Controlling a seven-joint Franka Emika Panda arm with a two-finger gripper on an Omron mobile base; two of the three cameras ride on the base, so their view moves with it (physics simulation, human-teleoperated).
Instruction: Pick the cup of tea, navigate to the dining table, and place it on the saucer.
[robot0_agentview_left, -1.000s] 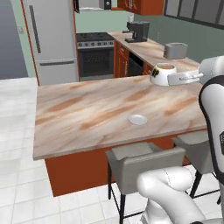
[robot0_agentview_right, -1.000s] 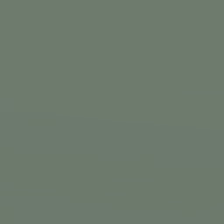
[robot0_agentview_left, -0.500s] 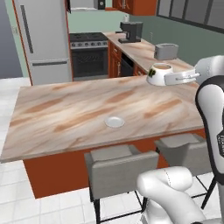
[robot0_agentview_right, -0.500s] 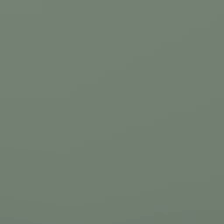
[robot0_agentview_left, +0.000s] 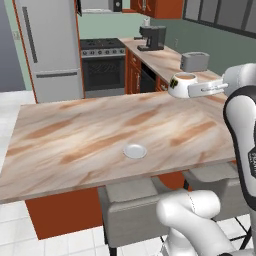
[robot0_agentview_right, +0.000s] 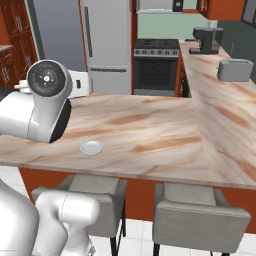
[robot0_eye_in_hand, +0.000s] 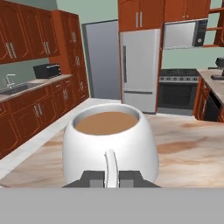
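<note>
Hand view: end effector (robot0_eye_in_hand: 111, 178) clamped on the cup's (robot0_eye_in_hand: 110, 146) handle; left base view adds the saucer (robot0_agentview_left: 135, 150) on the bench (robot0_agentview_left: 75, 145), apart.

Cup of tea (robot0_agentview_left: 182, 85) held above dining table (robot0_agentview_left: 75, 145)

White cup of tea (robot0_agentview_left: 182, 85) with brown liquid and dark side mark, tan-brown marbled dining table (robot0_agentview_left: 75, 145) on red-brown base, white saucer (robot0_agentview_left: 135, 150), grey-silver fridge (robot0_agentview_left: 50, 47), red-brown cabinets (robot0_eye_in_hand: 30, 111), grey stools (robot0_agentview_right: 200, 217)
</note>
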